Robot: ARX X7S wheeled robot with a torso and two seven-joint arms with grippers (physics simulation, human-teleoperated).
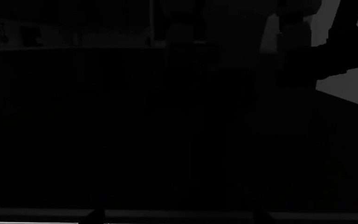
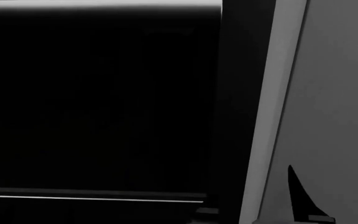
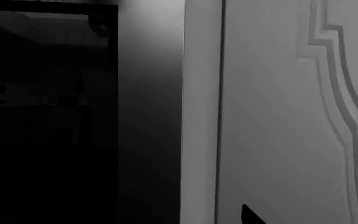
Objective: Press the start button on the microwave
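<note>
The microwave fills the left of the head view. It has a dark glossy door, a thin bright line along its lower part and a plain black side strip. No start button shows in any view. The left wrist view is almost wholly the dark door, very close. Two dark tips of my left gripper stand far apart at that view's edge, with nothing between them. The right wrist view shows the door and the side strip. Only one dark fingertip of my right gripper shows there, in front of the grey cabinet; it also shows in the head view.
A grey cabinet frame and a moulded grey cabinet panel stand right beside the microwave; the panel also shows in the head view. A light surface reflects in the door.
</note>
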